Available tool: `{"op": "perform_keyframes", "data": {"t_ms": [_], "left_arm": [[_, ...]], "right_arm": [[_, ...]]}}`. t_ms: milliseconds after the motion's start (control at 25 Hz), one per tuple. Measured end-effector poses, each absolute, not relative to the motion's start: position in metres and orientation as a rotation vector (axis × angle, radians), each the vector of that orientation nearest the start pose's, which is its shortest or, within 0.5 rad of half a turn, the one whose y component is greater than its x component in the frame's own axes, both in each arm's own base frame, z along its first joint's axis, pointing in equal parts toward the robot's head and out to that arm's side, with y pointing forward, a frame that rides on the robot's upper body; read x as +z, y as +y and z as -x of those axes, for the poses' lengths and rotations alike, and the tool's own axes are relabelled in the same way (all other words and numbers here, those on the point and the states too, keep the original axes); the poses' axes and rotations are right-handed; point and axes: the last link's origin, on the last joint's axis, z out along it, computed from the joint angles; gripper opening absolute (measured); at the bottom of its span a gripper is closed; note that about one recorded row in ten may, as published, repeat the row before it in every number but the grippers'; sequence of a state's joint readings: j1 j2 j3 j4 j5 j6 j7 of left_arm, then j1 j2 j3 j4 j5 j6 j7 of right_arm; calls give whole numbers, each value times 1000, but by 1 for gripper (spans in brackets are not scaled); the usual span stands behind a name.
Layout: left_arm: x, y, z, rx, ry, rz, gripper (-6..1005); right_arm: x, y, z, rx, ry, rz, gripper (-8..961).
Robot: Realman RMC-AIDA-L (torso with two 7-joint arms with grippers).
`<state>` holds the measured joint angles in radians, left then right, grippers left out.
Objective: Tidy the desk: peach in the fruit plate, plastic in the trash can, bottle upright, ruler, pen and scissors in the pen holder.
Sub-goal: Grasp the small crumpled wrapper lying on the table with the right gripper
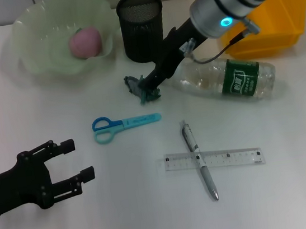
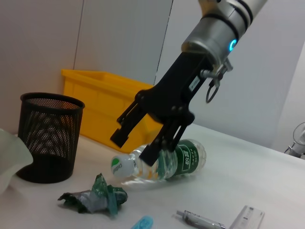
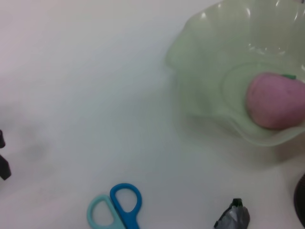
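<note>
White tabletop (image 1: 72, 227): peach (image 1: 85, 42) lay in the fruit plate (image 1: 31, 46); crumpled plastic (image 1: 145, 88) beside the black mesh pen holder (image 1: 141, 25). Right gripper (image 2: 137, 144), fingers apart, hung just above the plastic; next judged: lower, pinch, carry to yellow trash can (image 1: 276, 25). Left gripper (image 1: 72, 162), fingers apart, idle near front.

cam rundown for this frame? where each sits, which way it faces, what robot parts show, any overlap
Head: above the desk, looking forward and down; shows left gripper open and idle near the front, right gripper over the crumpled plastic.
Left wrist: low, facing across the desk to the right gripper, open above the plastic, with bottle and pen holder behind.
Right wrist: looking down at fruit plate, peach, scissors; own fingers unseen.
Shared: plastic appears in all three.
</note>
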<state>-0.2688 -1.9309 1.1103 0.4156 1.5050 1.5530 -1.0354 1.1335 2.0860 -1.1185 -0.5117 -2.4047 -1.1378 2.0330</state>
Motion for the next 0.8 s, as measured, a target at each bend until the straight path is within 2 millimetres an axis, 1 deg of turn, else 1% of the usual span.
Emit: {"op": "perform_keyframes", "data": {"t_ms": [280,360,800], "left_arm": [[2,248,332,-782,-597,2651,807],[1,249,332,-784,-596,2651,807],[-2,249,330,-789,-599,2649,805]], "right_arm": [[-92,429,-122,-131,468,2846,789],[-97,428,-127,-142,448,2830,789],[-114,423,-139,-113,390,2809,789]]}}
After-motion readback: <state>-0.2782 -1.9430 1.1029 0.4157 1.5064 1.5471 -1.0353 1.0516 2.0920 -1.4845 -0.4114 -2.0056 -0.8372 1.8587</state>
